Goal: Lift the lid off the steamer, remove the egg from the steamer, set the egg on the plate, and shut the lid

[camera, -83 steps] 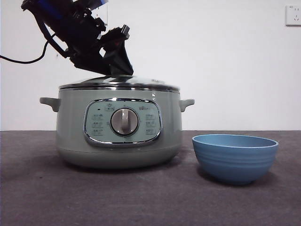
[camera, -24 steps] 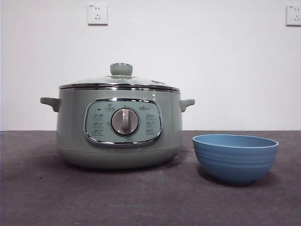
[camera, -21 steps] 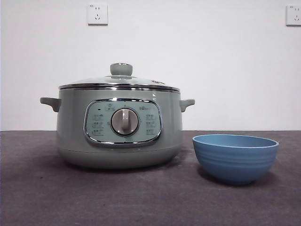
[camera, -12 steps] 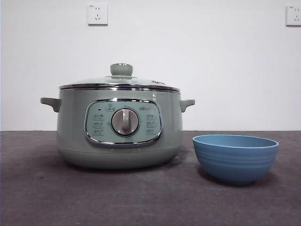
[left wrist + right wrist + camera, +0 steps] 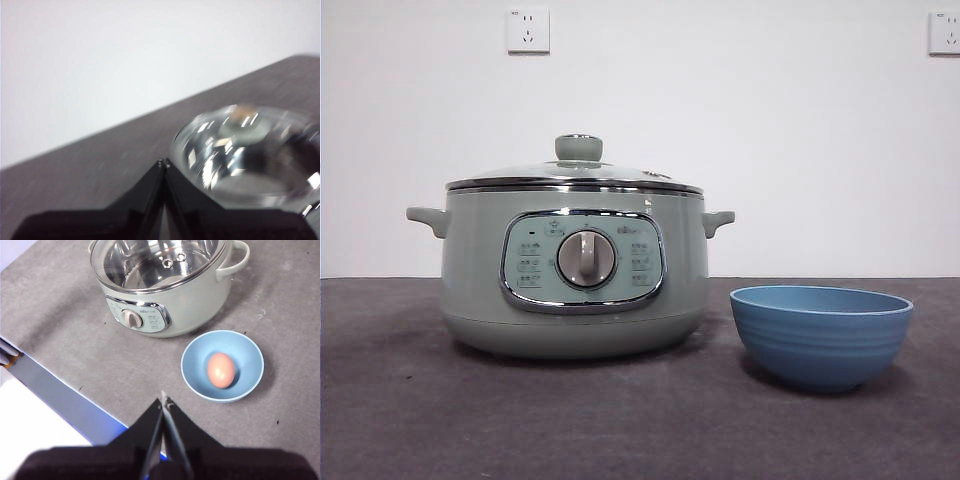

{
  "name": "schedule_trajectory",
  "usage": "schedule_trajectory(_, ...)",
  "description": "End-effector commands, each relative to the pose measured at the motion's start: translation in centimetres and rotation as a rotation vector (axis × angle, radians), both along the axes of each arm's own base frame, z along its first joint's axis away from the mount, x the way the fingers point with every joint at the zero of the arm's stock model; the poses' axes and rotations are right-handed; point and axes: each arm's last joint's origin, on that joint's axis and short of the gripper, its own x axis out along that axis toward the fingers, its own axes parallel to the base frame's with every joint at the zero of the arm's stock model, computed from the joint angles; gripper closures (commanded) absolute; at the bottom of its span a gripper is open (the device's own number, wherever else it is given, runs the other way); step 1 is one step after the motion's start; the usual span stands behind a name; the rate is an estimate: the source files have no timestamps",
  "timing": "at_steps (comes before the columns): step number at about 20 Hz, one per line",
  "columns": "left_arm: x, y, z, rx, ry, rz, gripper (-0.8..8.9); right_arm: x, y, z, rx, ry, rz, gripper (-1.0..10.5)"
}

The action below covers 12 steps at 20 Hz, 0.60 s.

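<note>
A pale green steamer [image 5: 574, 268] stands on the dark grey worktop [image 5: 620, 420] with its glass lid [image 5: 575, 173] seated on the chrome rim and the round knob [image 5: 579, 148] upright at the centre. Just beside the steamer, apart from it, sits the blue plate [image 5: 821, 337], a ribbed bowl; from above, the reddish-brown egg [image 5: 221, 370] lies inside it, near the middle of the plate's floor. Neither arm shows in the front view. The left end effector [image 5: 164, 163] is raised well away from the lid, its two black jaws pressed together to a point and gripping nothing; that view is blurred, so the lid shows only as a bright, glinting dome. The right end effector [image 5: 164, 401] is raised high over the worktop, well apart from steamer and plate alike, its jaws likewise clenched tip to tip and empty. Two white wall sockets [image 5: 527, 30] are fixed to the plain wall behind. The steamer's silver dial [image 5: 586, 259] faces the front camera.
</note>
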Motion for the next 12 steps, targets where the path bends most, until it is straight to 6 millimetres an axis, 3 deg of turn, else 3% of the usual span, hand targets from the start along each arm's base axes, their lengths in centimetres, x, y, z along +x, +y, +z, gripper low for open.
schedule_trajectory(1,-1.0,0.4,-4.2,0.015,-0.005,0.078,8.17,0.0,0.0,0.0,0.004,-0.001,-0.005,9.5)
schedule_trajectory(4,-2.1,0.5,-8.6,0.003,0.011,0.121,8.17,0.0,0.0,0.0,0.004,-0.001,-0.005,9.5)
schedule_trajectory(7,-2.4,0.6,-11.6,-0.051,0.034,0.168,8.17,0.0,0.0,0.0,0.004,-0.001,-0.005,9.5)
schedule_trajectory(12,-2.6,0.6,-14.1,-0.079,0.076,0.179,8.17,0.0,0.0,0.0,0.004,-0.001,-0.005,9.5)
